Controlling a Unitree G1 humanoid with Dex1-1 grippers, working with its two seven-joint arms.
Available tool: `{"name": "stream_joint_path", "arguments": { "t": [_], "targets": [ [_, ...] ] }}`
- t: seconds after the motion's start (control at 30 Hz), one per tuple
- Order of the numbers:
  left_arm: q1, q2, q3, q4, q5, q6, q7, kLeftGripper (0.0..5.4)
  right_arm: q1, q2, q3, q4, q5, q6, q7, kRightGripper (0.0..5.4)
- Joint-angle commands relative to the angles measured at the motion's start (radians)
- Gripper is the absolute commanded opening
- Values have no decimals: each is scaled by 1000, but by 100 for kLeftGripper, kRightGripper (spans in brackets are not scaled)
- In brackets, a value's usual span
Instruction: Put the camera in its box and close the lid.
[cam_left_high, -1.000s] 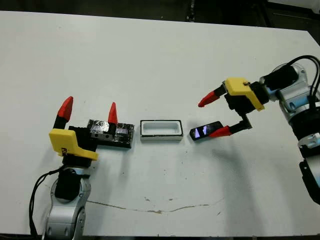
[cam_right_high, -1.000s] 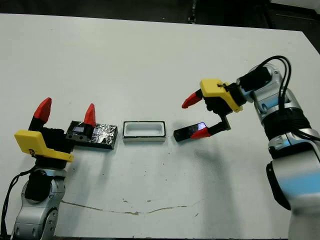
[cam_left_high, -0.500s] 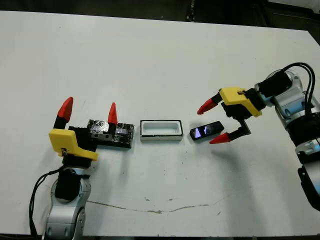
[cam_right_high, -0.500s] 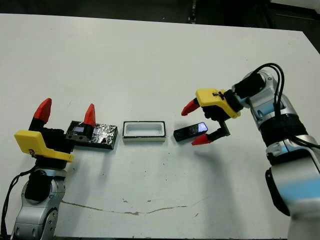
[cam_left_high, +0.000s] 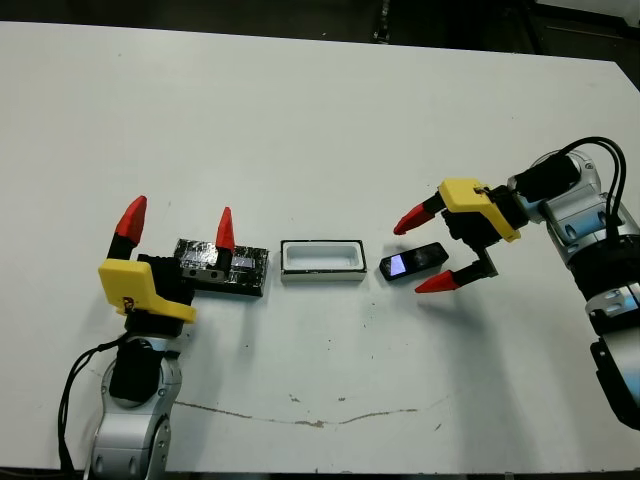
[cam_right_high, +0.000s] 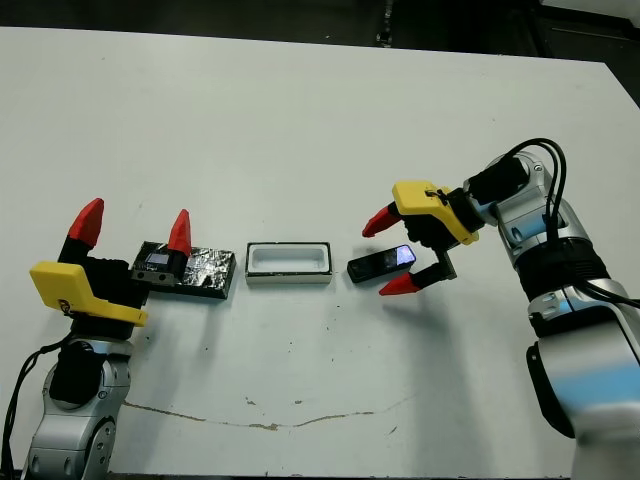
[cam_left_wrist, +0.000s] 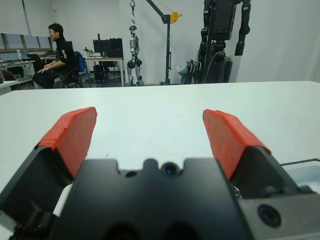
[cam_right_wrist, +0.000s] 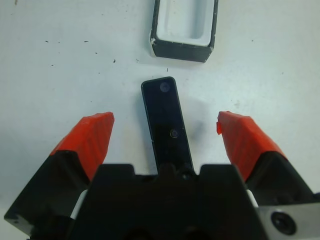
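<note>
Table (cam_left_high: 320, 110): white; wide bare surface beyond the row of items, and a bare strip in front marked by a thin brownish scuff line (cam_left_high: 320, 415). Far edge meets a dark floor.

Box (cam_left_high: 322, 261): white-walled tray, open side up, nothing in it, at the middle of the row. Narrow gaps of bare table on both short ends.

Lid (cam_left_high: 222, 268): black speckled slab lying flat, just left of the box, not touching it.

Camera (cam_left_high: 412, 262): slim black oblong, flat on the table just right of the box, slightly angled, one end pointing toward the box's short wall; a small gap between them.

Right gripper (cam_left_high: 432, 250): reaches in from the right, forearm bent inward, fingers spread wide and pointing toward the box. The camera's near end lies between the two red tips; neither tip touches it. Holds nothing.

Left gripper (cam_left_high: 178, 228): forearm rising from the near table edge, fingers wide apart and pointing up and away, black body over the lid's left end. Holds nothing.

Person (cam_left_wrist: 57, 55): seated at a desk far beyond the table, seen from the left wrist.
</note>
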Motion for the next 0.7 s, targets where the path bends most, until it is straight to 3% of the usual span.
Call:
{"name": "stream_joint_path", "arguments": {
  "t": [0.03, 0.27, 0.5, 0.7],
  "targets": [
    [15, 1, -4, -2, 5, 9, -1, 540, 29, 5, -3, -6, -20, 32, -25, 498],
    [15, 2, -3, -2, 8, 5, 0, 540, 63, 18, -31, -43, -7, 159, -74, 391],
    [16, 0, -1, -2, -2, 10, -1, 540, 85, 25, -50, -40, -4, 109, -95, 283],
    [15, -1, -1, -3, 12, 14, 9, 540, 90, 24, -52, -55, -15, 125, -118, 190]
  ]
}}
